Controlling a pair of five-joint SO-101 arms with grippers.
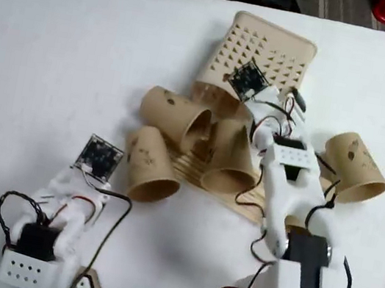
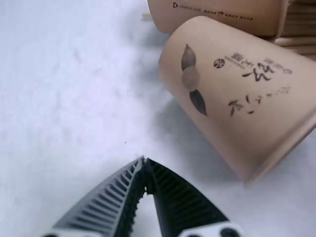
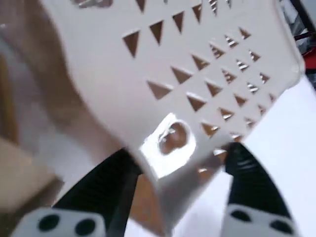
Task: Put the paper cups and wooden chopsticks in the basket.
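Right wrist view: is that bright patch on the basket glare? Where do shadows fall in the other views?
Right wrist view: yes, glare on the basket wall. Left wrist view: the cup throws a soft shadow on the table toward the left gripper. High view: even light, faint shadows under the cups.

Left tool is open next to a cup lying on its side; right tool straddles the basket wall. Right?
No: the left tool is shut, tips together, per the left wrist view. The cup does lie on its side near it, and the right tool straddles the basket wall.
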